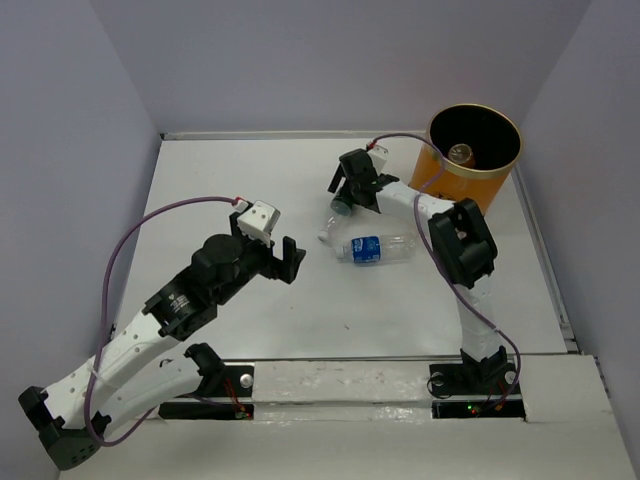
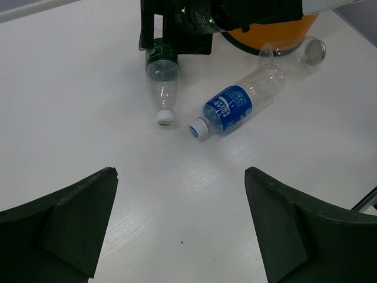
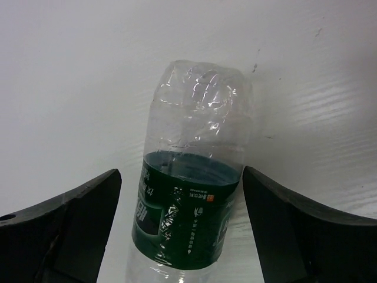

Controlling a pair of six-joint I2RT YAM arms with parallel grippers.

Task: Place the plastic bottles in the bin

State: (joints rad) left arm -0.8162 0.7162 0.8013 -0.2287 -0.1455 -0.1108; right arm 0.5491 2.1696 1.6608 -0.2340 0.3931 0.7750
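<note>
White tabletop, boxed by pale lilac walls, carries a blue-labelled bottle lying flat; right gripper stands parted astride the green-labelled bottle without touching, left gripper spread wide, empty.

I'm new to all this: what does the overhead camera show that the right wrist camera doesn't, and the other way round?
Only overhead: the orange bin with something round inside, and the blue-labelled bottle lying on the table. Only the right wrist: a close look at the green-labelled bottle, its label print and crinkled clear plastic, with two black fingers either side of it. Both: that green-labelled bottle on the white table, though from above the right arm hides most of it.
</note>
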